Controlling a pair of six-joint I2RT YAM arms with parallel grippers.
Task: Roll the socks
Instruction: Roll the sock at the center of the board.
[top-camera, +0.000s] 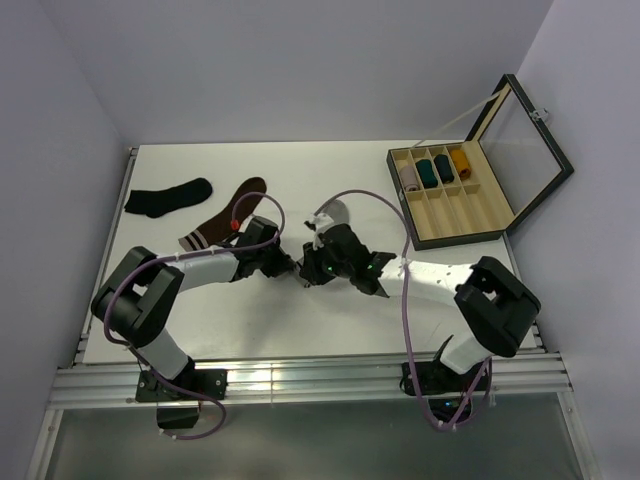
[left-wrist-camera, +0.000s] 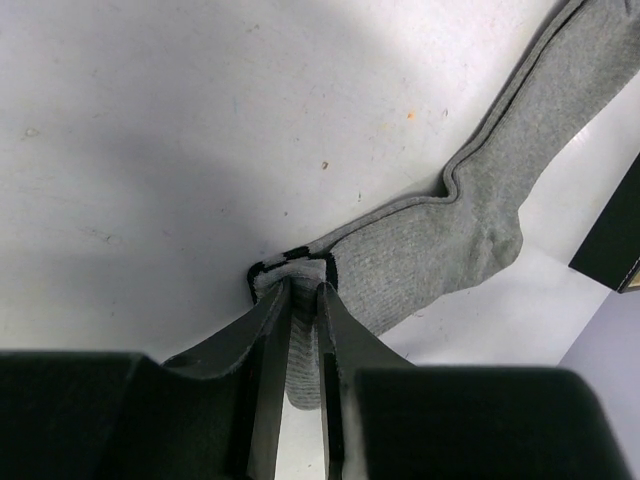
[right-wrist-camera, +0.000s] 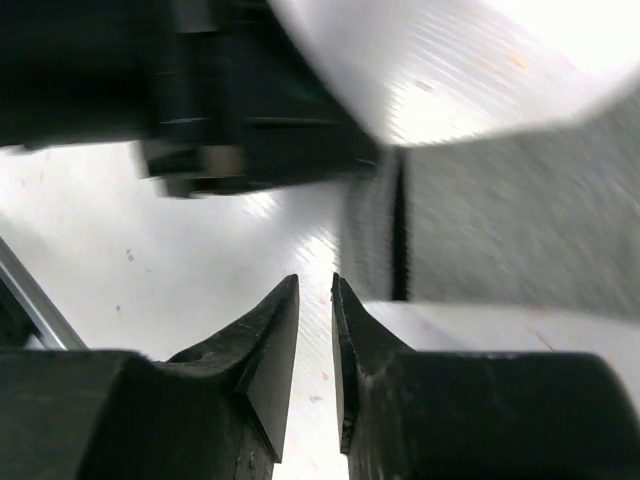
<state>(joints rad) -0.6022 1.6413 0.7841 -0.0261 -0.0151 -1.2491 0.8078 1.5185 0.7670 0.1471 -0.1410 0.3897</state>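
Note:
A light grey sock (left-wrist-camera: 440, 250) with a dark striped cuff lies flat on the white table, its foot stretching away to the upper right. My left gripper (left-wrist-camera: 305, 288) is shut on the cuff, and grey fabric is bunched between its fingers. From above, only the sock's toe end (top-camera: 333, 213) shows beyond the two wrists. My right gripper (right-wrist-camera: 315, 283) faces the left one (top-camera: 297, 268) from the right (top-camera: 312, 262). It is open by a narrow gap with bare table between its fingers. The striped cuff (right-wrist-camera: 385, 235) lies just beyond its tips, blurred.
A plain black sock (top-camera: 168, 197) and a dark brown sock (top-camera: 228, 213) with a pale striped cuff lie at the back left. An open wooden box (top-camera: 470, 205) with a glass lid stands at the back right, with several rolled socks in its compartments.

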